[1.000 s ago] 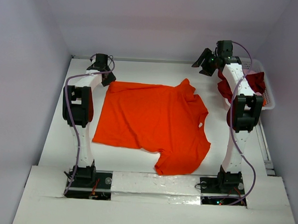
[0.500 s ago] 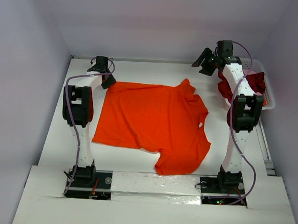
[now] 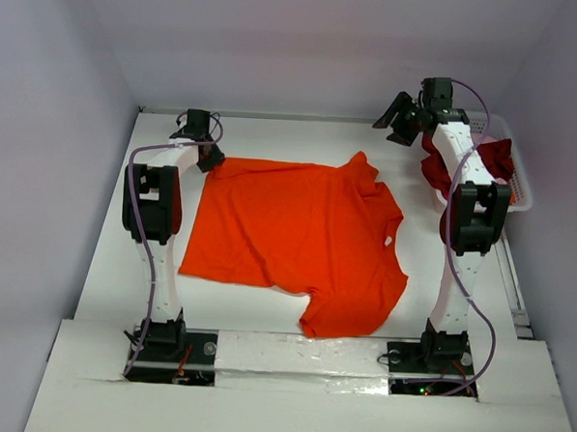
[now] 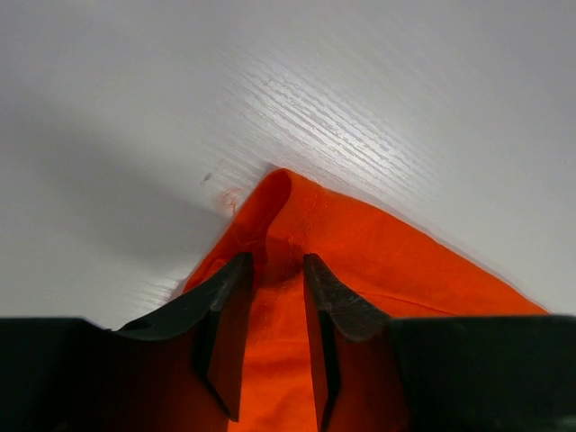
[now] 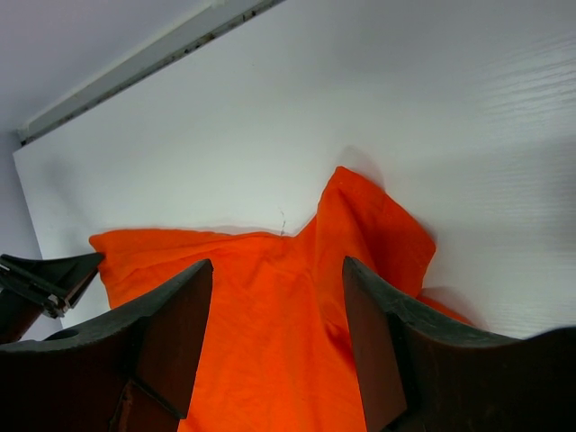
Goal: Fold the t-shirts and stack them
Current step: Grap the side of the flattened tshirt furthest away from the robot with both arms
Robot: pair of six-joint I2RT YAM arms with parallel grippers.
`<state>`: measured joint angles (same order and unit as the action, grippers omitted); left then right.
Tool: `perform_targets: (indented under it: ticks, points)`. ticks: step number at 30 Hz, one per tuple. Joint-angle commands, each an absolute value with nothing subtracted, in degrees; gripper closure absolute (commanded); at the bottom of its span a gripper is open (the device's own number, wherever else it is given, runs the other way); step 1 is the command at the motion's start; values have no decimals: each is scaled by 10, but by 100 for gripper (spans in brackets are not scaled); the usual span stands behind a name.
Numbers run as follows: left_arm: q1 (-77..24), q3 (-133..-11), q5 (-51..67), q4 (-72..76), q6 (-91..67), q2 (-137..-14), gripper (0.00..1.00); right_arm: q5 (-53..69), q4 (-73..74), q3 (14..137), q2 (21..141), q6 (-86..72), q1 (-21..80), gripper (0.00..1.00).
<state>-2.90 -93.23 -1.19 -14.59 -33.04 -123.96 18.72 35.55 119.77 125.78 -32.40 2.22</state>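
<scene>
Orange t-shirt [image 3: 297,236] lies spread flat on the white table [image 3: 102,264] between the two arms, its near sleeve reaching almost to the strip where the arms are bolted. Its outline matches that of a second ago; no edge has shifted. What has changed is small: the left gripper's fingers have drawn a shade closer together, while the right gripper sits where it did.

Farther in, the left gripper [image 3: 207,154] is down on the shirt's far left corner. In the left wrist view its fingers stand narrowly apart, closing around a raised ridge of orange cloth that puckers between the tips, with the corner's point just beyond them on the bare table.

Farther still, the right gripper [image 3: 402,120] hangs above the table near the back wall, beyond the far sleeve. Its jaws are spread wide and hold nothing; the right wrist view shows the far sleeve peaking up below and between them.

The shirt's long axis runs left to right: the hem is at the left, and the collar with its white neck label [image 3: 389,243] points right. One sleeve points near, the other far.

At the far right, a dark red t-shirt [image 3: 429,170] spills over the rim of a white basket [image 3: 522,194].
</scene>
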Motion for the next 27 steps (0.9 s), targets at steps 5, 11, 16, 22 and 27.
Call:
perform_targets:
  ticks: [5, 11, 16, 22, 27]
  points:
    - [-27, -935, -4, -138, -336, -1244, 91, 198, 334, 1217, 1258, -325, 18, 35]
    - [-27, -933, -4, -137, -339, -1241, 100, 200, 333, 1217, 1259, -326, 18, 35]
    - [-27, -940, -3, -142, -341, -1236, 100, 192, 333, 1216, 1261, -326, 18, 35]
    - [-27, -940, -3, -144, -342, -1229, 100, 184, 330, 1220, 1289, -344, 12, 34]
    - [-27, -941, -3, -148, -344, -1227, 100, 128, 356, 1195, 1296, -362, 12, 35]
